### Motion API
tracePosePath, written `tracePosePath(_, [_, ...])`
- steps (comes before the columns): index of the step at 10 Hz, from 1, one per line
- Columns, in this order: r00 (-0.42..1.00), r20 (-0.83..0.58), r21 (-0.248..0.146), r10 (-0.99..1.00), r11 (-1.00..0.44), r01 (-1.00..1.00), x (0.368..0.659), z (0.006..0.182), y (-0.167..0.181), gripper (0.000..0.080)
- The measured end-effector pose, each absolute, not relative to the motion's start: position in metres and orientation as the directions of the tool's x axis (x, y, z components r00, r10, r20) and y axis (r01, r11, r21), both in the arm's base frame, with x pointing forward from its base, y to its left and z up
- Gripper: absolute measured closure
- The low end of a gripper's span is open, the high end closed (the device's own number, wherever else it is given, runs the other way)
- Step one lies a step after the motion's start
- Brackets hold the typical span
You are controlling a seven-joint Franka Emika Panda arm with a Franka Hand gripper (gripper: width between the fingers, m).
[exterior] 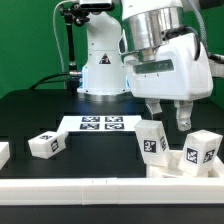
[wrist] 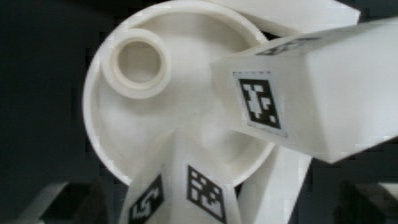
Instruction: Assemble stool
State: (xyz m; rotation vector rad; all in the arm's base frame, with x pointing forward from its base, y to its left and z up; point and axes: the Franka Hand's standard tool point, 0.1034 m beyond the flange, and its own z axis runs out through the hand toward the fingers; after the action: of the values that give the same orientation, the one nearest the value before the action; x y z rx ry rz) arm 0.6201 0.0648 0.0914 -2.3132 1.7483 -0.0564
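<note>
Gripper [exterior: 168, 116] is hovering above the seat [wrist: 169, 120], fingers spread, empty; a leg [exterior: 153, 138] and second leg [exterior: 200, 151] are standing at its rim, third leg [exterior: 47, 144] lying well apart

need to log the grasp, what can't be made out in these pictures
- seat: in the wrist view it is partly covered by the close-up leg.
- white piece: cut off by the exterior view's left edge, unidentifiable.
- tag patterns: too small in the exterior view.
</note>
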Motion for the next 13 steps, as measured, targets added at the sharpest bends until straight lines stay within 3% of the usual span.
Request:
tracePosePath(3, [0.324, -0.102, -0.222, -0.940, -0.296, -0.929, 0.608, 0.098, 0.068, 0.0150])
tracePosePath(5, [0.378, -0.101, -0.238, -0.920, -0.347, -0.907, 0.610, 0.116, 0.068, 0.0150])
tracePosePath(9, [0.572, -0.041, -0.247, -0.819, -0.547, -0.800, 0.609, 0.112, 0.068, 0.0150])
tracePosePath(11, [0.745, 0.023, -0.220, -0.667, -0.730, -0.647, 0.608, 0.112, 0.066, 0.0150])
tracePosePath(13, [0.926, 0.115, -0.161, -0.359, -0.927, -0.339, 0.610, 0.109, 0.058, 0.0150])
